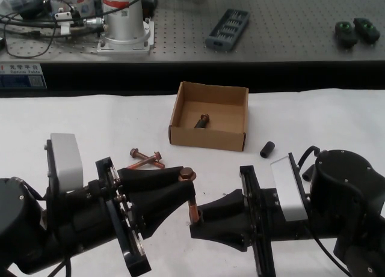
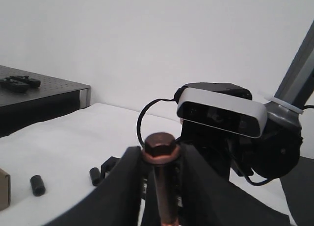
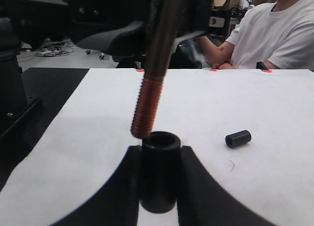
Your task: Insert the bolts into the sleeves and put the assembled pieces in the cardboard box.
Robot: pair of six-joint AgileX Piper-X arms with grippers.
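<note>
My left gripper is shut on a copper bolt, held upright with its hex head on top. My right gripper is shut on a black sleeve, its open end facing up. The bolt's threaded tip hangs just above the sleeve's rim, a little off centre and not inside. The cardboard box stands beyond both grippers, with one assembled piece in it. Two more bolts lie on the white sheet near the left arm.
A loose black sleeve lies right of the box, and another sleeve rests on the sheet. Two sleeves lie near the box corner. A metal breadboard with equipment runs along the back. A person sits off the bench.
</note>
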